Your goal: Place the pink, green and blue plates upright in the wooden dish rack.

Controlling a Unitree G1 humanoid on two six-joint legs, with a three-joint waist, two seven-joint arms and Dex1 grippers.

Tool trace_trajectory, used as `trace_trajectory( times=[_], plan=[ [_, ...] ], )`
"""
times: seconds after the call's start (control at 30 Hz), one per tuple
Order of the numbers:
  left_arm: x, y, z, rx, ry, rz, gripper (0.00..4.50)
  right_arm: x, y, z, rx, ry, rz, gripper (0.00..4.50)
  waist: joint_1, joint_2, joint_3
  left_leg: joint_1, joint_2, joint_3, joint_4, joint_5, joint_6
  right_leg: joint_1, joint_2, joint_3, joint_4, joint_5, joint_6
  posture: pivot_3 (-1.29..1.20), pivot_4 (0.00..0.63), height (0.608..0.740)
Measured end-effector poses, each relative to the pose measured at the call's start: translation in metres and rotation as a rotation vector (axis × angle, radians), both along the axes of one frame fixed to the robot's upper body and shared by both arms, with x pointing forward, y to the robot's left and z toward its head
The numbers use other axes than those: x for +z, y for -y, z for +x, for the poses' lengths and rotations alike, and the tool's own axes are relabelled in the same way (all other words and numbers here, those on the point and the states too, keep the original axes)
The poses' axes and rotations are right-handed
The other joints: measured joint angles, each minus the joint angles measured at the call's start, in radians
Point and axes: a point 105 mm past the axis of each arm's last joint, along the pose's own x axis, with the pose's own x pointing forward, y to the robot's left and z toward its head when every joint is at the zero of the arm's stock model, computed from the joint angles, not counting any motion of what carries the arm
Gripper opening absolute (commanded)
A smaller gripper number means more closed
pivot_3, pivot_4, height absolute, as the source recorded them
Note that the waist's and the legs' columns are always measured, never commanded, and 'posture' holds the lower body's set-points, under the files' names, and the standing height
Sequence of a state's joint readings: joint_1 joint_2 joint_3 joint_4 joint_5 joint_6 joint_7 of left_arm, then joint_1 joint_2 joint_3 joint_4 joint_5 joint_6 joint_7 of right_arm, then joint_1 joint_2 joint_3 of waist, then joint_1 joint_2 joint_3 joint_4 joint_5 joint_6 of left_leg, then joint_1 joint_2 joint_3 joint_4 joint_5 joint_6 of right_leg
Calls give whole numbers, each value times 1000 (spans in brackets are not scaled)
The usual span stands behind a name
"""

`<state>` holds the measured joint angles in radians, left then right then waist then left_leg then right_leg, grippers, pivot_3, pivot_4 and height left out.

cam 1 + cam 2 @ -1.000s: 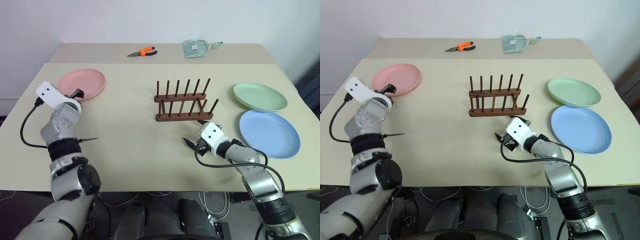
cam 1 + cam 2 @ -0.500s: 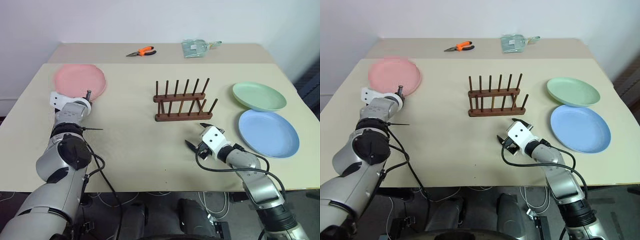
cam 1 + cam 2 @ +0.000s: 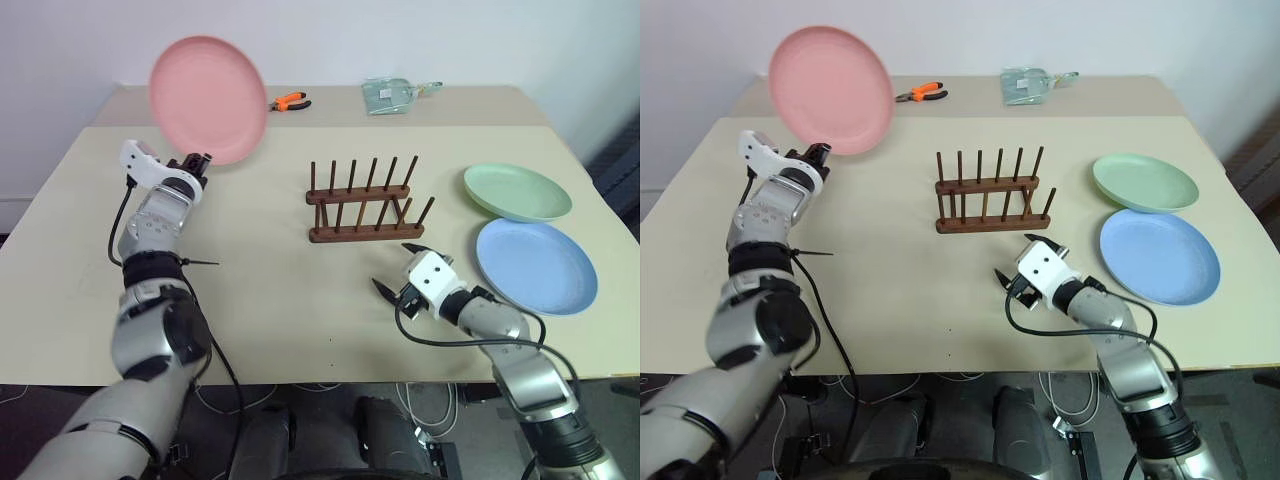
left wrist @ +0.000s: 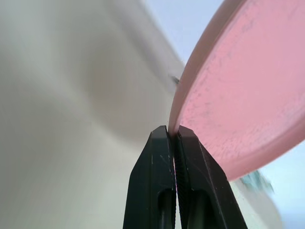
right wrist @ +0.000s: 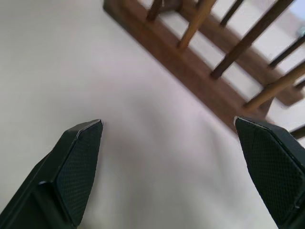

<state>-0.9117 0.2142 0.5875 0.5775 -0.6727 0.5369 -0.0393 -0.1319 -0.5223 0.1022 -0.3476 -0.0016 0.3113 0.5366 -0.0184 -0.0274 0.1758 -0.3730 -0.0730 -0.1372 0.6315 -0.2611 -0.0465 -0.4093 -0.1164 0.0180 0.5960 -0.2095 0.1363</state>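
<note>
The pink plate [image 3: 208, 97] is lifted off the table and stands nearly upright at the far left, pinched by its lower rim in my left gripper [image 3: 199, 160], which is shut on it; its fingers [image 4: 162, 162] clamp the rim of the pink plate [image 4: 248, 95]. The empty wooden dish rack [image 3: 366, 205] stands at the table's middle. The green plate [image 3: 517, 192] and the blue plate [image 3: 536, 265] lie flat at the right. My right gripper [image 3: 399, 268] hovers open just in front of the rack [image 5: 224, 71], nothing between its fingers [image 5: 78, 157].
Orange-handled pliers [image 3: 284, 103] and a clear plastic packet [image 3: 394, 95] lie on the far table strip. A black cable tie [image 3: 195, 262] sticks out from my left forearm. The cream tabletop [image 3: 270, 290] is bare between the two arms.
My left gripper shut on the pink plate's rim, then lifted it off the table and swung it right, tilting it upright. My right gripper shifted slightly and stayed open.
</note>
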Motion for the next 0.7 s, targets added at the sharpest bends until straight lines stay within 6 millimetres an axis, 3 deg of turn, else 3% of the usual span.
trace_trajectory(
  times=[0.1, 0.2, 0.27, 0.47, 0.63, 0.7],
  plan=[
    [20, 42, -13, -141, 46, 71, 72, 69, -17, 6, 96, 197, 39, 4500, 3, -1, 1, 0, 0, -1, 0, 0, -1, 0, 1, -1, 0, 0, 0, 0, 150, 740],
    [42, 68, -25, -218, 97, 92, 72, 110, -31, 8, 146, 366, -31, 4500, 6, -1, 1, 0, 0, 0, 0, 0, -1, 0, 1, -1, -1, 0, 0, 0, 150, 740],
    [50, 88, -32, -278, 108, 84, 72, 125, -38, 13, 160, 487, -187, 4500, 9, -1, 1, 0, 0, 0, 0, 0, -1, 1, 0, -1, -1, 0, 0, 0, 150, 740],
    [55, 120, -47, -403, 93, 104, 72, 107, -37, 46, 128, 661, -621, 4500, 7, -2, 1, 0, -1, 1, 0, 1, -1, 0, 0, 0, -1, 0, 0, 0, 150, 740],
    [52, 142, -57, -506, 62, 126, 72, 111, -35, 69, 111, 843, -851, 4500, 6, -2, 1, 0, -1, 1, 0, 2, -4, 0, 0, 1, -1, 0, 0, 0, 150, 740],
    [52, 147, -61, -531, 52, 136, 0, 103, -32, 76, 102, 856, -903, 3994, 7, -2, 1, 0, -1, 1, 0, 3, -6, 0, 0, 1, -1, 0, 0, 0, 150, 740]
  ],
)
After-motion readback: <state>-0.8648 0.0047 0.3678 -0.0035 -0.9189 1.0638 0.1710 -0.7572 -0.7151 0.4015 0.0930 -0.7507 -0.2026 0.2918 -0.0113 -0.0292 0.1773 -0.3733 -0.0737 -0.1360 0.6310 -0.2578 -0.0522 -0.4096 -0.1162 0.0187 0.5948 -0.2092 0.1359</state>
